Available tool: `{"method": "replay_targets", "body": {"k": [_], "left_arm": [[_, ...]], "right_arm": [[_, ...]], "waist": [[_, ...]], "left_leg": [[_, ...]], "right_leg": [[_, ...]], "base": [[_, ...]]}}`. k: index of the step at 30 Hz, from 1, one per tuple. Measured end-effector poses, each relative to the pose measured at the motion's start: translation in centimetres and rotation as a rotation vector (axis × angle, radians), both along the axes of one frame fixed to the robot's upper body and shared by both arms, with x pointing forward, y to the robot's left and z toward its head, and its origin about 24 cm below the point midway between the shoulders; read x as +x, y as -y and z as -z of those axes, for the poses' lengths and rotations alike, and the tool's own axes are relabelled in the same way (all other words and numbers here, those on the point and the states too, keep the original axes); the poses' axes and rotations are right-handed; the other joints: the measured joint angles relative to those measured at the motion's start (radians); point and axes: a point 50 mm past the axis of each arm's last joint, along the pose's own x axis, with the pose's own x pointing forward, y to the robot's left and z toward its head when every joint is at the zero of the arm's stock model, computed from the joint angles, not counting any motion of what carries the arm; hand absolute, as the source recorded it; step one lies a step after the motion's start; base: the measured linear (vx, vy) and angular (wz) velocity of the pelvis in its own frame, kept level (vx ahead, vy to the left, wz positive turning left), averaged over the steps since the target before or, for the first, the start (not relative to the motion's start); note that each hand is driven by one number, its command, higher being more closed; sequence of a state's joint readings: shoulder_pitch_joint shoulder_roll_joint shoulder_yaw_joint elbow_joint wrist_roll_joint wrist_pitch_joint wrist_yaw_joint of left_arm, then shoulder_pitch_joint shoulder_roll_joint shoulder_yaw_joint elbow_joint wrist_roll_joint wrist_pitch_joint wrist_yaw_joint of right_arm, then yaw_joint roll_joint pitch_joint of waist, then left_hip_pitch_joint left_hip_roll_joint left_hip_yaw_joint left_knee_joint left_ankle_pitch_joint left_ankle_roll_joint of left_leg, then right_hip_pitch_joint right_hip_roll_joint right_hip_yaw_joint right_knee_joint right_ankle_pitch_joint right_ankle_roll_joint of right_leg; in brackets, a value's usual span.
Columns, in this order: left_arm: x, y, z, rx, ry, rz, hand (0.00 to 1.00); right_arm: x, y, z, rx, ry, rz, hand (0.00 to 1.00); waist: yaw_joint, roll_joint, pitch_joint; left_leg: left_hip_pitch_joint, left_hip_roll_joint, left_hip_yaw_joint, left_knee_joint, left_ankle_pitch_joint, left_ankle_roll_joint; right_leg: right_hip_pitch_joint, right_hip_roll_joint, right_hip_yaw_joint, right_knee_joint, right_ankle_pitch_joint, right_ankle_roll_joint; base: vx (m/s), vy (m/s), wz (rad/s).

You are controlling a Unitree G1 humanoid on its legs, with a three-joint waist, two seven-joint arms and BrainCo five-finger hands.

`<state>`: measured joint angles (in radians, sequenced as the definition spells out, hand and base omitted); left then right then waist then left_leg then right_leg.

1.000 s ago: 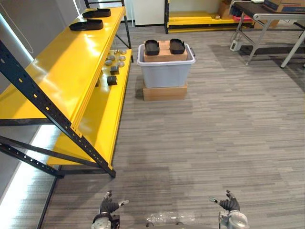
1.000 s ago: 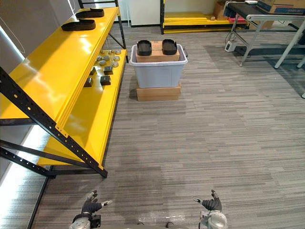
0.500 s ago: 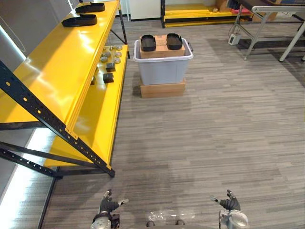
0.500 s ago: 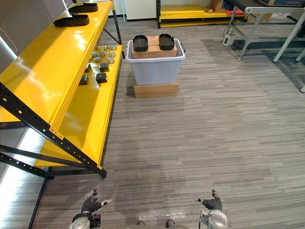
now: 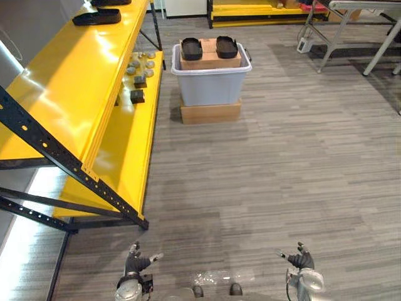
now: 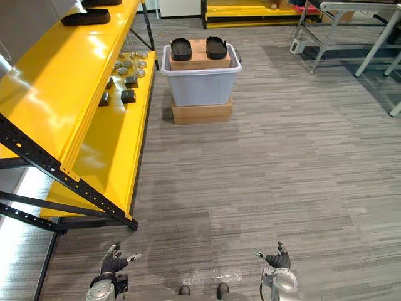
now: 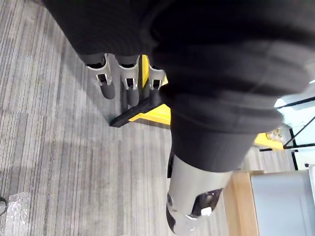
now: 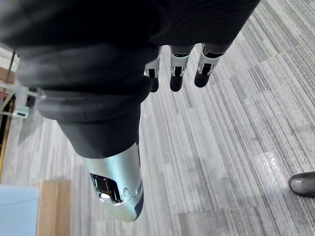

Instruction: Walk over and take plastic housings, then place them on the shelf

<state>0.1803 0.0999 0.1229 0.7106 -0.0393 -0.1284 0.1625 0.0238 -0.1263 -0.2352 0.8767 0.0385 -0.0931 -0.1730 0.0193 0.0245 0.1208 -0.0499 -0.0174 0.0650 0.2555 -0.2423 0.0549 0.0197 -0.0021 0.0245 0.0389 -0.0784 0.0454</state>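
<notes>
Left hand (image 5: 133,263) and right hand (image 5: 302,260) hang empty, fingers (image 7: 129,91) loosely spread; the far shelf housing (image 5: 108,2) is cut off.

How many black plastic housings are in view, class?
4: left housing and right housing on the cardboard box in the grey bin; near housing and far housing on the yellow shelf. Others may be hidden.

Open floor ahead, rack walling the left

The grey floor (image 5: 269,169) lies bare from near to far centre, where a grey bin (image 5: 210,88) stands on a cardboard box (image 5: 210,111). The yellow shelf (image 5: 69,88) runs along the whole left side, its black diagonal brace (image 5: 69,166) nearest. Its top is bare up to the black housings (image 5: 96,17) at the far end. Table legs (image 5: 376,44) stand far right.
</notes>
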Motion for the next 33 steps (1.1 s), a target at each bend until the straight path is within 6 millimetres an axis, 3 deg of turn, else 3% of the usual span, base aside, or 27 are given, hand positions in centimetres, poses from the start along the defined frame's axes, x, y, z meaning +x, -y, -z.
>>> {"method": "replay_targets", "body": {"k": [1,3,5,7,11,12,13,14,15,16,17,18,19,20,21,22,23,24,25,28,29,30,31,32,33], "left_arm": [[0.0,-0.1,0.0,0.002,0.001,-0.005,0.0],[0.1,-0.1,-0.2,0.0,0.014,-0.026,0.0],[0.6,-0.2,-0.5,-0.003,0.037,-0.031,0.0],[0.8,-0.3,-0.7,0.002,0.046,-0.028,0.0],[1.6,-0.4,-1.0,0.009,0.063,-0.023,0.0],[2.6,-0.2,-1.4,0.007,0.09,-0.016,0.0],[3.5,0.0,-1.7,0.008,0.114,-0.015,0.0],[3.8,0.0,-1.8,0.01,0.123,-0.014,0.0],[4.0,-0.1,-2.0,0.016,0.129,-0.015,0.0],[3.8,-0.1,-1.9,0.017,0.123,-0.016,0.0],[3.6,0.2,-1.6,0.007,0.113,-0.021,0.0],[3.7,0.4,-1.6,-0.001,0.116,-0.022,0.0],[3.9,0.7,-1.7,-0.01,0.123,-0.021,0.0],[3.8,0.9,-1.6,-0.014,0.119,-0.023,0.0],[3.5,1.2,-1.4,-0.026,0.111,-0.027,0.0],[3.3,1.4,-1.3,-0.034,0.109,-0.028,0.0],[3.3,1.3,-1.3,-0.034,0.113,-0.029,0.0],[3.3,1.3,-1.3,-0.036,0.114,-0.034,0.0],[3.2,1.3,-1.2,-0.038,0.111,-0.035,0.0],[2.7,1.5,-1.1,-0.043,0.105,-0.041,0.0],[2.6,1.6,-1.0,-0.049,0.101,-0.044,0.0],[2.4,1.7,-0.9,-0.052,0.095,-0.047,0.0],[2.0,1.9,-0.7,-0.061,0.083,-0.052,0.0],[1.9,2.1,-0.6,-0.065,0.079,-0.054,0.0],[1.6,2.1,-0.4,-0.067,0.069,-0.057,0.0]], "right_arm": [[0.2,0.0,-0.1,0.0,0.002,-0.001,0.0],[0.6,0.0,-0.2,0.002,0.004,-0.002,0.0],[0.5,-0.2,-0.1,0.007,-0.005,-0.003,0.0],[0.4,-0.2,0.0,0.015,-0.01,0.0,0.0],[0.8,-0.3,-0.2,0.012,-0.002,-0.009,0.0],[1.2,0.0,-0.4,0.001,0.007,-0.015,0.0],[1.6,0.4,-0.7,-0.012,0.017,-0.017,0.0],[1.9,0.6,-0.9,-0.017,0.023,-0.019,0.0],[2.2,0.7,-1.1,-0.022,0.032,-0.022,0.0],[2.1,0.9,-1.2,-0.03,0.036,-0.021,0.0],[2.2,1.1,-1.3,-0.037,0.039,-0.021,0.0],[2.7,1.1,-1.7,-0.041,0.059,-0.025,0.0],[3.2,1.0,-2.0,-0.042,0.077,-0.031,0.0],[3.4,0.9,-2.0,-0.041,0.08,-0.035,0.0],[3.2,0.7,-1.9,-0.045,0.072,-0.054,0.0],[3.0,0.4,-1.7,-0.045,0.065,-0.072,0.0],[2.9,0.1,-1.5,-0.037,0.062,-0.073,0.0],[3.1,-0.4,-1.5,-0.015,0.076,-0.068,0.0],[3.2,-0.6,-1.5,-0.005,0.085,-0.061,0.0],[3.7,-0.9,-1.8,0.01,0.11,-0.049,0.0],[3.7,-0.8,-1.7,0.013,0.108,-0.039,0.0],[3.6,-0.7,-1.7,0.017,0.108,-0.025,0.0],[3.3,-0.5,-1.6,0.02,0.104,0.002,0.0],[3.2,-0.3,-1.5,0.021,0.102,0.019,0.0],[2.9,-0.2,-1.3,0.025,0.093,0.042,0.0]], "waist": [[0.001,0.002,0.001],[0.003,0.009,0.01],[0.001,0.001,0.026],[-0.005,-0.003,0.047],[-0.008,0.006,0.067],[-0.011,0.003,0.08],[-0.01,0.029,0.101],[-0.011,0.016,0.099],[-0.012,0.007,0.105],[-0.027,0.002,0.102],[-0.039,0.015,0.104],[-0.042,0.038,0.097],[-0.055,0.039,0.098],[-0.057,0.039,0.098],[-0.06,0.042,0.103],[-0.058,0.046,0.108],[-0.055,0.046,0.109],[-0.036,0.036,0.118],[-0.021,0.031,0.122],[0.013,0.025,0.129],[0.027,0.02,0.139],[0.028,0.016,0.142],[0.029,0.01,0.147],[0.035,0.018,0.144],[0.052,0.03,0.137]], "left_leg": [[-0.011,0.002,0.006,0.019,-0.013,0.002],[-0.03,-0.002,0.021,0.078,-0.059,0.019],[-0.022,-0.023,0.024,0.114,-0.101,0.034],[0.023,-0.039,0.015,0.119,-0.132,0.056],[0.11,-0.038,-0.009,0.083,-0.154,0.063],[0.148,-0.022,-0.027,0.053,-0.158,0.054],[0.18,0.0,-0.04,0.028,-0.165,0.036],[0.196,0.006,-0.043,0.017,-0.163,0.02],[0.233,0.006,-0.049,-0.002,-0.163,-0.01],[0.276,0.012,-0.077,-0.011,-0.179,-0.04],[0.292,0.027,-0.095,-0.008,-0.185,-0.051],[0.28,0.054,-0.115,0.025,-0.161,-0.092],[0.248,0.052,-0.12,0.101,-0.096,-0.122],[0.227,0.052,-0.117,0.173,-0.05,-0.12],[0.159,0.056,-0.115,0.382,0.1,-0.114],[0.062,0.094,-0.102,0.633,0.143,-0.11],[0.012,0.122,-0.074,0.75,0.129,-0.095],[-0.079,0.153,-0.024,0.895,0.102,-0.057],[-0.123,0.155,-0.006,0.933,0.08,-0.048],[-0.311,0.116,0.01,0.829,0.008,-0.055],[-0.359,0.089,0.014,0.627,-0.002,-0.053],[-0.368,0.073,0.019,0.528,0.002,-0.057],[-0.376,0.049,0.016,0.309,0.04,-0.092],[-0.37,0.048,0.016,0.192,0.078,-0.108],[-0.361,0.053,0.022,0.092,0.213,-0.096]], "right_leg": [[-0.014,0.002,0.007,0.021,-0.011,0.001],[-0.08,-0.005,0.017,0.171,-0.093,0.027],[-0.172,-0.029,-0.001,0.409,-0.166,0.054],[-0.283,-0.058,-0.047,0.666,-0.202,0.051],[-0.383,-0.063,-0.128,0.636,-0.224,0.041],[-0.417,-0.047,-0.146,0.582,-0.214,0.03],[-0.461,-0.025,-0.162,0.514,-0.166,0.012],[-0.479,-0.014,-0.165,0.464,-0.126,0.006],[-0.495,-0.007,-0.166,0.359,-0.034,-0.016],[-0.508,0.001,-0.163,0.337,0.087,-0.071],[-0.513,0.002,-0.165,0.38,0.109,-0.088],[-0.53,0.0,-0.208,0.457,0.055,-0.123],[-0.513,0.0,-0.218,0.487,0.001,-0.128],[-0.484,0.002,-0.222,0.479,-0.022,-0.128],[-0.385,0.008,-0.231,0.426,-0.056,-0.127],[-0.271,0.028,-0.235,0.343,-0.062,-0.13],[-0.217,0.04,-0.234,0.303,-0.062,-0.131],[-0.121,0.054,-0.223,0.243,-0.067,-0.139],[-0.076,0.056,-0.212,0.211,-0.07,-0.144],[0.068,0.047,-0.174,0.085,-0.086,-0.135],[0.121,0.025,-0.155,0.061,-0.112,-0.108],[0.14,0.013,-0.151,0.056,-0.125,-0.103],[0.18,-0.007,-0.142,0.041,-0.155,-0.083],[0.194,-0.01,-0.133,0.036,-0.17,-0.076],[0.226,-0.014,-0.109,0.021,-0.204,-0.058]], "base": [[0.01,0.108,-0.35],[0.04,0.115,-0.21],[0.08,0.111,-0.11],[0.18,0.109,0.08],[0.35,0.071,0.16],[0.46,-0.002,0.46],[0.47,-0.01,0.44],[0.63,-0.047,0.35],[0.58,-0.065,0.39],[0.76,-0.121,0.48],[0.67,-0.141,0.43],[0.79,-0.194,0.34],[0.64,-0.174,0.22],[0.67,-0.198,0.31],[0.67,-0.189,0.34],[0.66,-0.174,0.35],[0.61,-0.152,0.16],[0.57,-0.118,-0.07],[0.54,-0.104,-0.25],[0.5,0.002,-0.32],[0.49,0.076,-0.25],[0.6,0.127,-0.27],[0.41,0.117,-0.17],[0.52,0.175,-0.34],[0.52,0.22,-0.47]]}}
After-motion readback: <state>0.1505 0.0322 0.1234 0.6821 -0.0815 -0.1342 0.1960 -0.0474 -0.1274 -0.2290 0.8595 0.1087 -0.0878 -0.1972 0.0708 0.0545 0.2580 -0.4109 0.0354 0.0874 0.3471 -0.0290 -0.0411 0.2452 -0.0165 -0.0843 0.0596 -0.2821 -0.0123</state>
